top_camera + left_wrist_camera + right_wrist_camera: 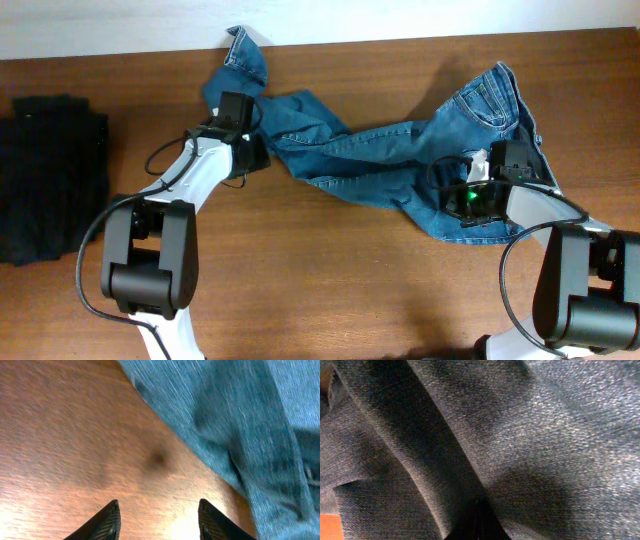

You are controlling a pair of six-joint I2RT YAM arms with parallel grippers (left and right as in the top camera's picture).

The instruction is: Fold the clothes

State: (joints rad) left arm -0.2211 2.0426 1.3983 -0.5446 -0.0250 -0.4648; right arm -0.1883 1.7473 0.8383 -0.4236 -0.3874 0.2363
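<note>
The blue denim jeans (400,150) lie crumpled across the far half of the table, one leg end at the top left and the waistband at the right. My left gripper (252,150) hovers at the left leg; in the left wrist view it (159,505) is open over bare wood, with the jeans (240,425) to its upper right and nothing between the fingers. My right gripper (470,195) rests on the waist end. In the right wrist view its fingertips (479,515) are pressed together at a raised fold of the jeans (530,435), which fill the frame.
A black folded garment pile (50,180) sits at the table's left edge. The wooden table (330,280) runs along the near side between the two arm bases. A white wall borders the far edge.
</note>
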